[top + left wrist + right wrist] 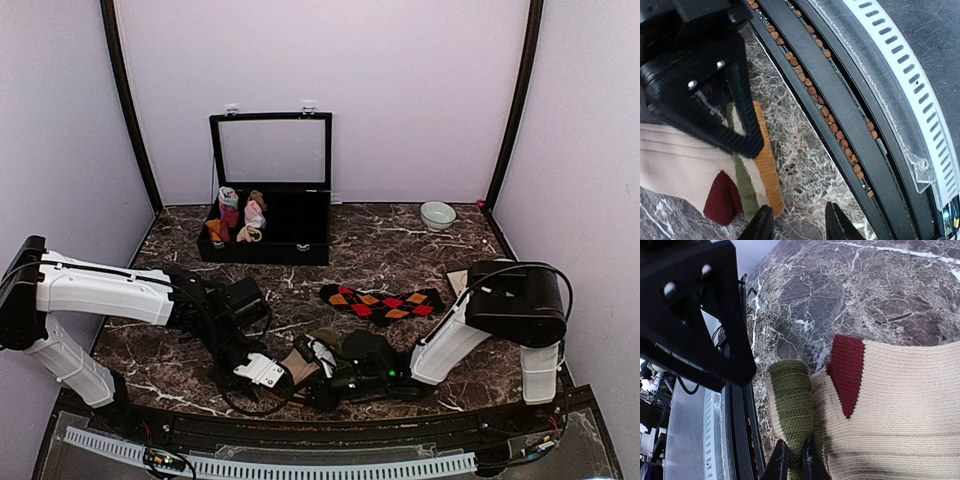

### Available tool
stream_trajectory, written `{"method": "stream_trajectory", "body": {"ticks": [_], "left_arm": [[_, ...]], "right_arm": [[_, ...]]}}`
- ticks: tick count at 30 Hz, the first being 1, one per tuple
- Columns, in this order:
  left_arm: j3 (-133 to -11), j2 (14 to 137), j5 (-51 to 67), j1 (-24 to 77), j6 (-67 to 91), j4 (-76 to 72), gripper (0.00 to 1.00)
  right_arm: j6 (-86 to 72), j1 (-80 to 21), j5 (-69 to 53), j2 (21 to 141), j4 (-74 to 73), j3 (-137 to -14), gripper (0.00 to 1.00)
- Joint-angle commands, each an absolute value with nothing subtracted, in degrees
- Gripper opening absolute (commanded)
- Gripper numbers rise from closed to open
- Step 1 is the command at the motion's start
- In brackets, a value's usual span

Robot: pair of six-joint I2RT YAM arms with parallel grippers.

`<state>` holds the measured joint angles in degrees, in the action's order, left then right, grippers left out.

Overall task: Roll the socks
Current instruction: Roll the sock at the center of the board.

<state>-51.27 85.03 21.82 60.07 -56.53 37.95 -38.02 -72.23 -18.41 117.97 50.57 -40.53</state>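
— Right end effector (796,456) is clenching the green end of the cream striped knit sock (900,405), lying on the dark marble table (865,290), up front.
— Left end effector (797,220) is hovering released beside its orange band. Limp, light knit, probably wanting an edge pinch.

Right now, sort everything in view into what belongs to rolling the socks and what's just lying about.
For the job: cream striped sock, black argyle sock.
Lying about: black display case, small sock rolls inside it, pale bowl.
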Motion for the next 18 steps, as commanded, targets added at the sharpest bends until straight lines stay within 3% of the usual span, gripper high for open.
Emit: {"method": "stream_trajectory", "body": {"ticks": [1, 18], "left_arm": [[-52.7, 87.0, 20.8, 61.7, -57.2, 36.4, 0.35], [-50.7, 92.5, 14.6, 62.7, -56.6, 28.4, 0.35]], "right_arm": [[-41.0, -70.3, -14.8, 125.2, 24.7, -36.5, 0.00], [-42.4, -69.6, -15.5, 125.7, 22.3, -36.4, 0.00]]}}
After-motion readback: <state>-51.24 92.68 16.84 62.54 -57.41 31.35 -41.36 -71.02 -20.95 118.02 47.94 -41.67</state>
